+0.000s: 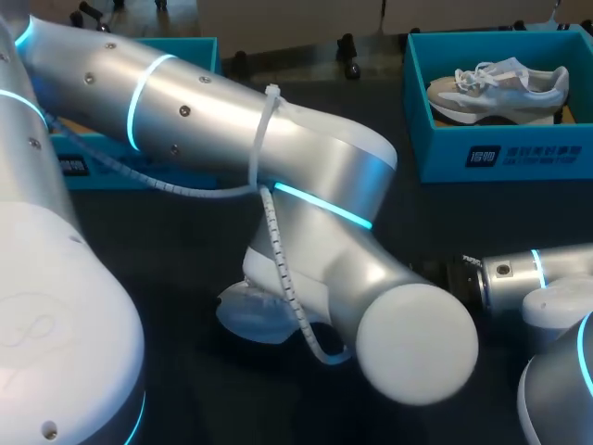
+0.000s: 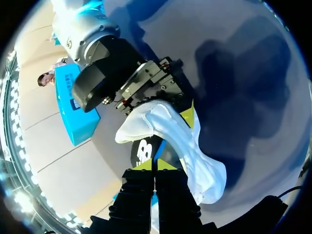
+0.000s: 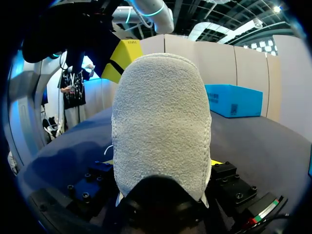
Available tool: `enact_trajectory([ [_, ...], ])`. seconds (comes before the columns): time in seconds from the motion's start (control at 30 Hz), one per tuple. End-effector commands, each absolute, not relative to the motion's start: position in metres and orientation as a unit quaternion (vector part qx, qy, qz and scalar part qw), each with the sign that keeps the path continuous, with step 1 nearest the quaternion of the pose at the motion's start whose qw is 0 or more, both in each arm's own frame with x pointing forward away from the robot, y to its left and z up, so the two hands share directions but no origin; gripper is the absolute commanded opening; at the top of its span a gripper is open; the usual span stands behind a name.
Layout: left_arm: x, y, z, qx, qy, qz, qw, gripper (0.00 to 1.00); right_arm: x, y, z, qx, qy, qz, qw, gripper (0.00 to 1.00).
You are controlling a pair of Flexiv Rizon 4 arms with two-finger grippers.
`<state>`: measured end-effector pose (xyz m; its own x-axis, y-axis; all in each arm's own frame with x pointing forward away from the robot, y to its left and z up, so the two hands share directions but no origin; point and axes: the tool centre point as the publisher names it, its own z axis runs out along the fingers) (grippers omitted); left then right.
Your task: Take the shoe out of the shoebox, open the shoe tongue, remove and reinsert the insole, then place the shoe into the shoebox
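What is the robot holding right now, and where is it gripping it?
The insole, clamped near one end between the right fingers.

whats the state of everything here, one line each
insole: out of the shoe, held by both grippers
right gripper: shut on insole
left gripper: shut on insole edge
shoe: in shoebox, upright on its sole
shoebox: open, no lid
other box: mostly hidden

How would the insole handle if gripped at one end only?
Probably floppy: the insole bends and twists along its length in the left wrist view. Likely light, being a thin sheet. Its rough, fuzzy face in the right wrist view should resist slipping.
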<state>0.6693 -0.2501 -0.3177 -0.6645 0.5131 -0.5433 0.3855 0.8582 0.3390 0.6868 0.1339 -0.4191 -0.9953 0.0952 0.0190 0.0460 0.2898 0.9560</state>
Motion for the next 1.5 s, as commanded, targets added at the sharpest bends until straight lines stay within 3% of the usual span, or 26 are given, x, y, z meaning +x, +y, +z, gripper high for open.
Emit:
enact_trajectory([
  [0.03,0.6749,-0.2427,-0.3132,0.241,0.912,0.083,0.323,0.00,0.6858,0.1355,-0.4172,0.044,0.805,0.591,0.020,0.00],
  [0.9,0.6821,-0.2338,-0.3079,0.141,0.940,-0.012,0.310,0.00,0.6858,0.1355,-0.4172,0.044,0.805,0.591,0.020,0.00],
  [0.93,0.6821,-0.2344,-0.3084,0.144,0.940,-0.009,0.310,0.07,0.6858,0.1355,-0.4172,0.044,0.805,0.591,0.020,0.00],
  [0.97,0.6816,-0.2348,-0.3089,0.150,0.939,-0.006,0.310,0.25,0.6858,0.1355,-0.4172,0.044,0.805,0.591,0.020,0.00],
  [1.07,0.6785,-0.2350,-0.3083,0.164,0.936,-0.001,0.312,0.45,0.6858,0.1355,-0.4172,0.044,0.805,0.591,0.020,0.00],
  [1.33,0.6746,-0.2371,-0.3085,0.201,0.926,0.021,0.318,0.48,0.6858,0.1355,-0.4172,0.044,0.805,0.591,0.020,0.00],
  [1.5,0.6790,-0.2435,-0.3133,0.204,0.925,0.029,0.319,0.40,0.6858,0.1355,-0.4172,0.044,0.805,0.591,0.020,0.00],
])
